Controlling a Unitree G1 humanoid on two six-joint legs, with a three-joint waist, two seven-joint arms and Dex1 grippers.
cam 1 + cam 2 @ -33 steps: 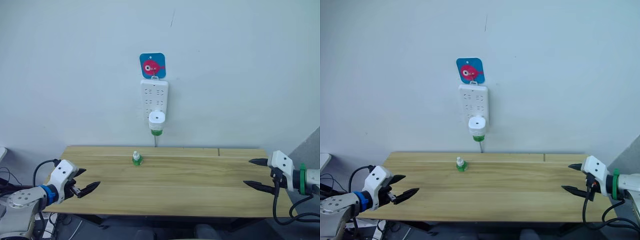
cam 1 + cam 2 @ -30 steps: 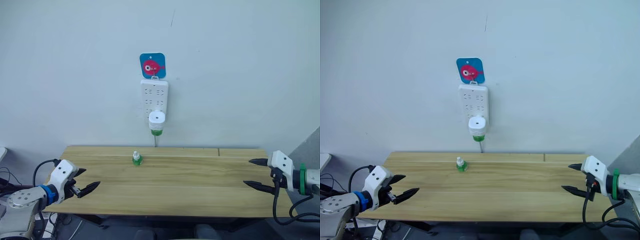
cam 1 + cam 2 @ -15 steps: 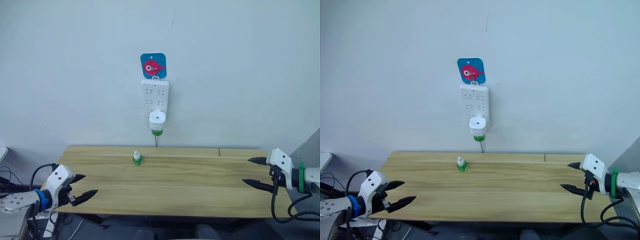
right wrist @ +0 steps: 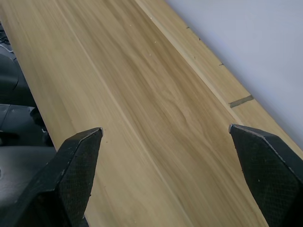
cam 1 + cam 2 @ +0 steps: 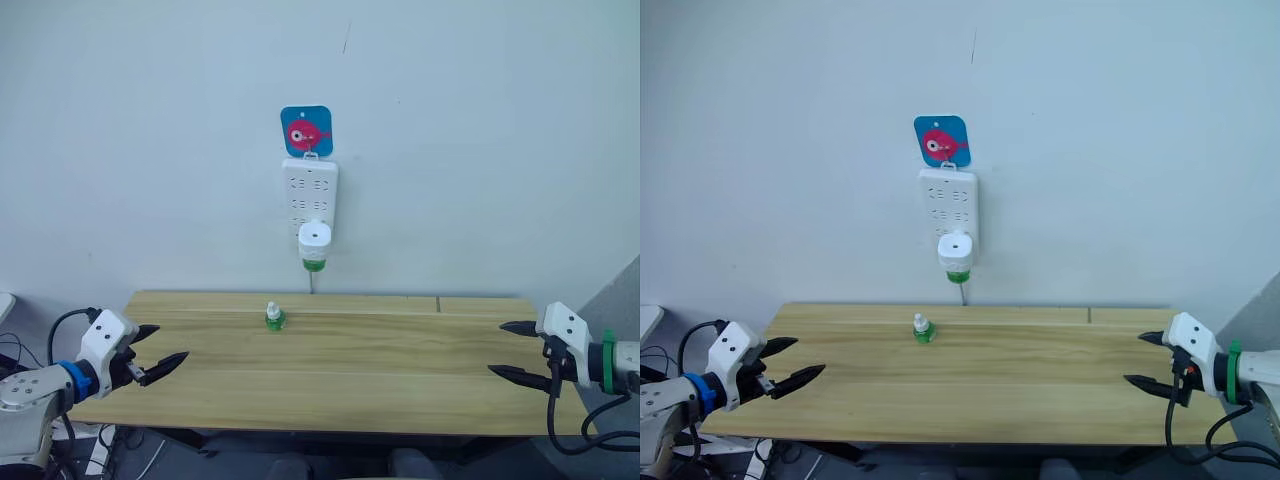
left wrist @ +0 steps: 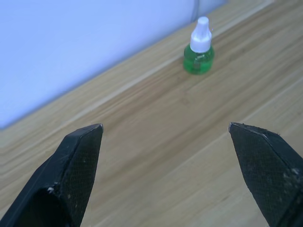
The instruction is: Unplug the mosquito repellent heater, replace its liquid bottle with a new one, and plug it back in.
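Hanging on the wall above the far edge of the counter (image 5: 330, 375), the white power strip (image 5: 309, 195) carries the mosquito repellent heater (image 5: 314, 238), which is plugged into its lowest socket. A green liquid bottle (image 5: 313, 264) is fitted to the underside of the heater. A blue square hook plate with a pink figure (image 5: 306, 131) sits directly above the strip, and a cable runs from the strip's lower end down behind the counter.

A second liquid bottle, the spare bottle (image 5: 272, 317), stands upright on the counter near the far edge, slightly left of the heater's position. It has a green body and a white cap, and it is apart from both arms. In the left wrist view the same spare bottle (image 6: 200, 49) appears ahead of the fingers, well beyond the fingertips.

The left pincer (image 5: 153, 359) hovers over the left end of the counter, with its two black fingers spread wide and nothing between them. The right pincer (image 5: 515, 349) hovers over the right end of the counter, likewise spread wide and holding nothing. Both pincers are well apart from the heater and from the spare bottle.
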